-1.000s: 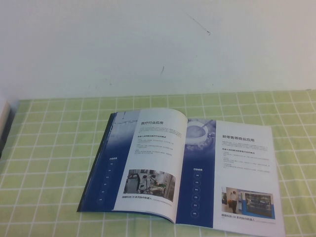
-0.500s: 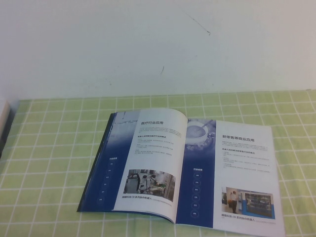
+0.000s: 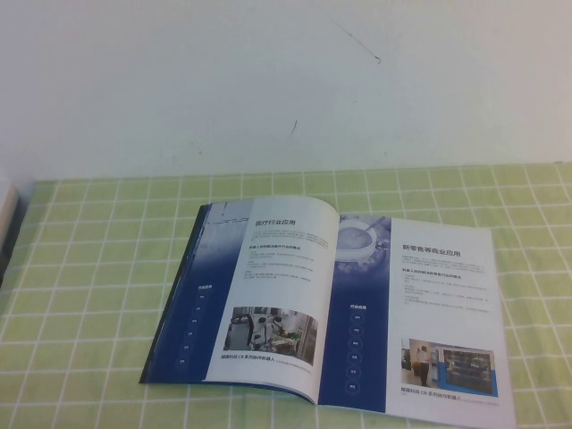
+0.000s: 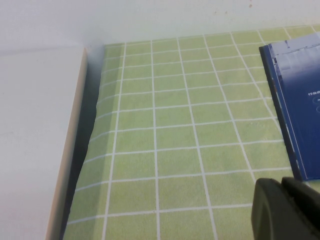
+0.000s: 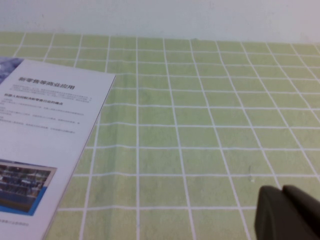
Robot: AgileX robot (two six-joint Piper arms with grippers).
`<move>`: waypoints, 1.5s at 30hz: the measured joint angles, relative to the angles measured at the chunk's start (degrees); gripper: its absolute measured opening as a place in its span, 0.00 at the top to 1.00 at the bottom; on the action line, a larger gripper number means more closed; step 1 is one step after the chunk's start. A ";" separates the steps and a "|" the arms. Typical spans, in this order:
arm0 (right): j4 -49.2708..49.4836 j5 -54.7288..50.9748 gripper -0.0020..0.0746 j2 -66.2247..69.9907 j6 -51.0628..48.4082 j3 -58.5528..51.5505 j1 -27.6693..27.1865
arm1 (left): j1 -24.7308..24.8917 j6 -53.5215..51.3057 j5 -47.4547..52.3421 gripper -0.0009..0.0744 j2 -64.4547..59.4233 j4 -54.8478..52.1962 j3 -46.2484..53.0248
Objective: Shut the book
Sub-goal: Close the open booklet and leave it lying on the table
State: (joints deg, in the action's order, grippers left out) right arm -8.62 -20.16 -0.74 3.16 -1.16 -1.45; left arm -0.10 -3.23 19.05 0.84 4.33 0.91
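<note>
Fingers [image 4: 267,212] of the left gripper [image 4: 283,197] are being shown pressed together with only a thin seam between them, so closed and empty. Same deal on the other side: the right gripper [image 5: 283,202] is being seen with its fingers [image 5: 270,217] squeezed together on nothing. Each one is being caught only by its own wrist camera.

The book [image 3: 331,304] is being left lying wide open on the green checked tablecloth [image 3: 89,268], roughly mid-table and a bit toward the robot's right. Its left-hand page is being bowed up slightly near the spine, while the right-hand page is lying flatter. Both pages are being filled with Chinese text, a dark blue strip down one side and a photo near the edge closest to the robot.

The left gripper is being held over bare cloth just beside the book's near left corner, by the dark blue outer edge; whether it's touching can't be told. The right gripper is being held over bare cloth too, well apart from the white right-hand page. A white board [image 4: 35,140] is being seen along the cloth's left edge, with a white wall [image 3: 268,89] behind the table.
</note>
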 joint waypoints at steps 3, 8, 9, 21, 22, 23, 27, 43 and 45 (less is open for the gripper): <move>0.00 0.00 0.98 0.00 0.00 0.00 0.00 | 0.00 0.00 0.00 0.99 0.00 0.00 0.00; 0.00 0.00 0.98 0.00 0.00 0.00 0.00 | 0.00 0.00 0.00 0.99 0.00 -0.11 0.00; 0.00 0.00 0.98 0.00 0.00 0.00 0.00 | 0.00 0.00 0.00 0.99 0.00 -0.11 0.00; 0.00 0.00 0.98 0.00 0.00 0.00 0.00 | 0.00 -0.25 0.00 0.99 0.00 -0.21 0.00; 0.00 0.00 0.98 0.00 0.00 0.00 0.00 | 0.00 -0.25 0.00 0.99 0.00 -0.21 0.00; 0.00 0.00 0.98 0.00 0.00 0.00 0.00 | 0.00 -0.25 0.00 0.99 0.00 -0.21 0.00; 0.00 0.33 0.98 0.00 0.00 0.00 0.00 | 0.00 -0.25 -1.42 0.99 0.00 -0.21 0.00; -1.05 49.80 0.98 0.00 -3.16 -0.46 0.00 | 0.00 -0.25 -53.76 0.99 0.00 -0.21 0.38; -1.31 57.46 0.98 0.00 -3.16 -0.46 0.00 | 0.00 -0.25 -58.84 0.99 0.00 -0.21 0.38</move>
State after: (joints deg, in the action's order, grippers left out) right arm -9.94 37.31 -0.74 0.00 -1.62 -1.45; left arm -0.10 -3.49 -39.79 0.84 4.12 1.29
